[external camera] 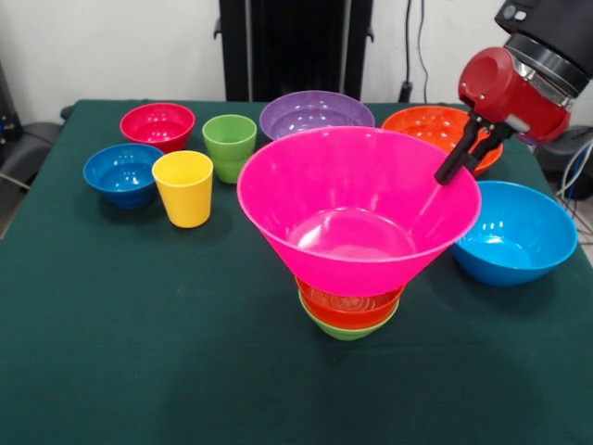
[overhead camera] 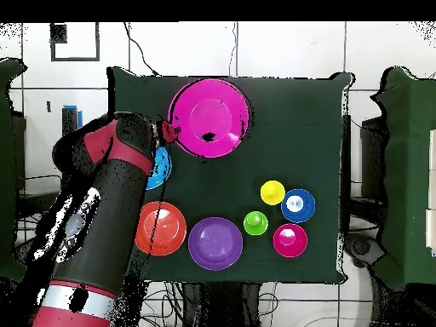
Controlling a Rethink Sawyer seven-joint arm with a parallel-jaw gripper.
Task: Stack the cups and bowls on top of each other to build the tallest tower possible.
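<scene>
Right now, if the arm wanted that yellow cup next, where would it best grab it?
Probably by the rim, coming straight down from above: the yellow cup stands upright with its mouth open, so one finger could go inside the thin wall. The green cup stands close behind, crowding a side approach.

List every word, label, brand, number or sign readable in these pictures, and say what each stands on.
None can be read. The bowls, among them the large pink bowl, and the yellow cup and green cup are plain, with no print. The green table cover bears no marking. The red gripper and the arm show no lettering that can be read in either view.
</scene>
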